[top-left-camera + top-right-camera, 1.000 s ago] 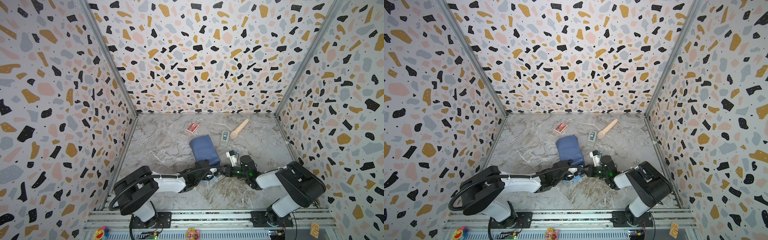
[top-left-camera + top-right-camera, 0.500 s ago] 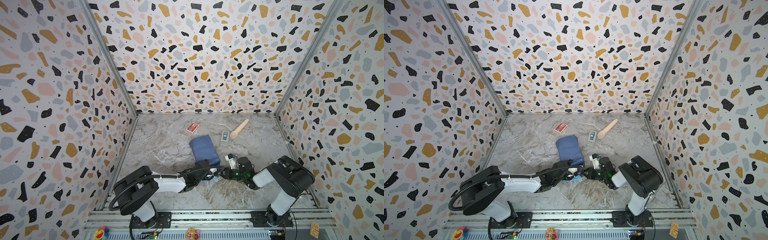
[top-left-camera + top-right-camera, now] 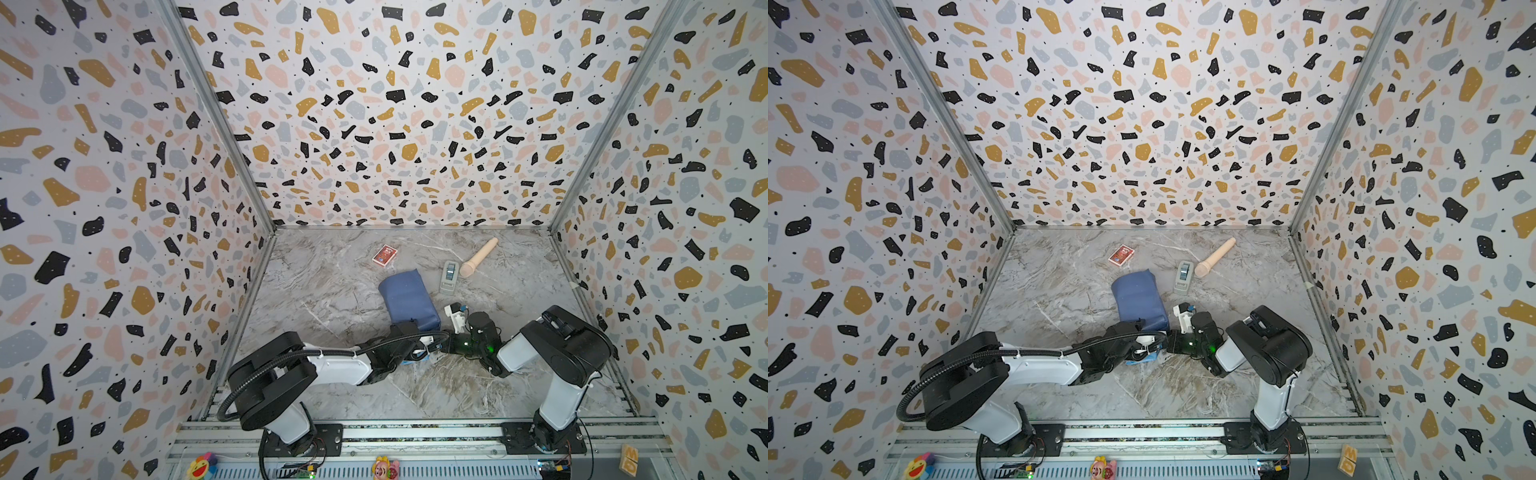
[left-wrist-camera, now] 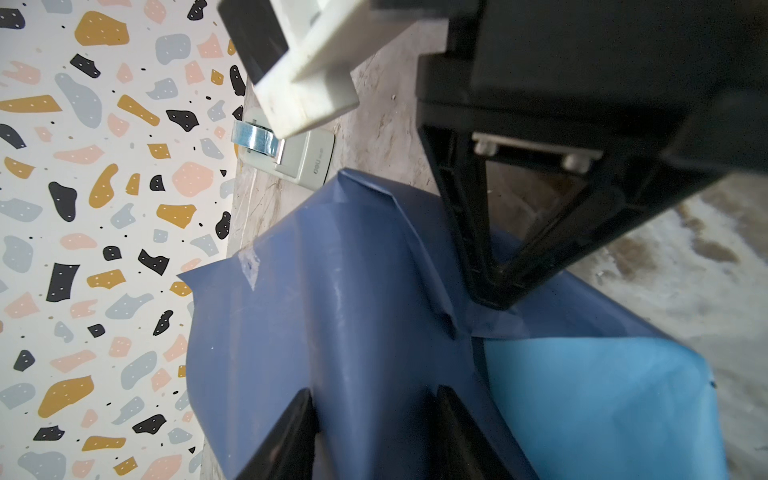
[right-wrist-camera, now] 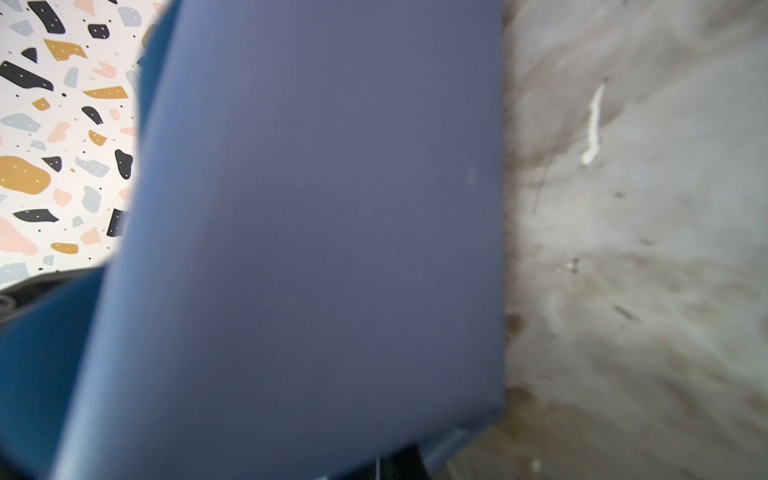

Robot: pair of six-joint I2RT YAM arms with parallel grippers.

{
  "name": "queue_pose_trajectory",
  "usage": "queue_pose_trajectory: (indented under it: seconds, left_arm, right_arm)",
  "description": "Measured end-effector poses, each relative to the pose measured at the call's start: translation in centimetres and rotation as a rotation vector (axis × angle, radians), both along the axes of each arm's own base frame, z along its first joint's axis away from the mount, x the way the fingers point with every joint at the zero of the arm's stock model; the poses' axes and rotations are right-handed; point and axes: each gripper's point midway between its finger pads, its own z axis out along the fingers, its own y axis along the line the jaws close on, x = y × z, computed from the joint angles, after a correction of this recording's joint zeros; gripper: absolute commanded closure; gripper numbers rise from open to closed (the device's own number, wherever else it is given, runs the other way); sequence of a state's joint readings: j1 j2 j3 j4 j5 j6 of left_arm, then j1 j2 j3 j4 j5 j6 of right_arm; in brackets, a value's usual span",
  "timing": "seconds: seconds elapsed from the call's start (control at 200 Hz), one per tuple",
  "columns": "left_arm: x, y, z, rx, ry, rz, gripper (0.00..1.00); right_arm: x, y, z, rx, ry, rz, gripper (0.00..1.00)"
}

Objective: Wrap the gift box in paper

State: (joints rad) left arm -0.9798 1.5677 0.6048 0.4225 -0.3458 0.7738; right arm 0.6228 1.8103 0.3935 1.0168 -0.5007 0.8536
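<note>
Wrap mostly done: paper (image 3: 405, 297) covered the gift box completely, box itself hidden, parcel lying on the tabletop (image 3: 332, 291) just ahead of both claws. One seam bore tape (image 4: 249, 262). My left claw (image 4: 374, 395) gripped the papered near end. My right claw (image 4: 486, 297), clenched, pressed a fold beside it. Remaining, I judged: the pale end flap (image 4: 582, 395) beside the right claw, loose and untaped.

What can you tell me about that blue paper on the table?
The paper is thin, smooth, dull blue outside and lighter blue inside, folded into a boxy, creased parcel lying on the table. A strip of clear tape sits on one edge. The left gripper clamps a raised fold; the right gripper pinches a flap.
</note>
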Motion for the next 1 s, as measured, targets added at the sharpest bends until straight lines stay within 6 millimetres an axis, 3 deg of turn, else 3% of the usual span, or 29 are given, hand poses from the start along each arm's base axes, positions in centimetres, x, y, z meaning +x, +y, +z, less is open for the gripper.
queue_pose_trajectory:
  seconds: [0.38, 1.001]
  left_arm:
    - [0.01, 0.01, 0.0, -0.002, 0.001, 0.002, 0.54]
    - [0.02, 0.0, 0.03, -0.002, 0.002, 0.003, 0.54]
  right_arm:
    - [0.65, -0.02, -0.12, -0.022, -0.036, -0.081, 0.91]
    - [-0.17, 0.26, -0.12, -0.023, -0.007, -0.026, 0.83]
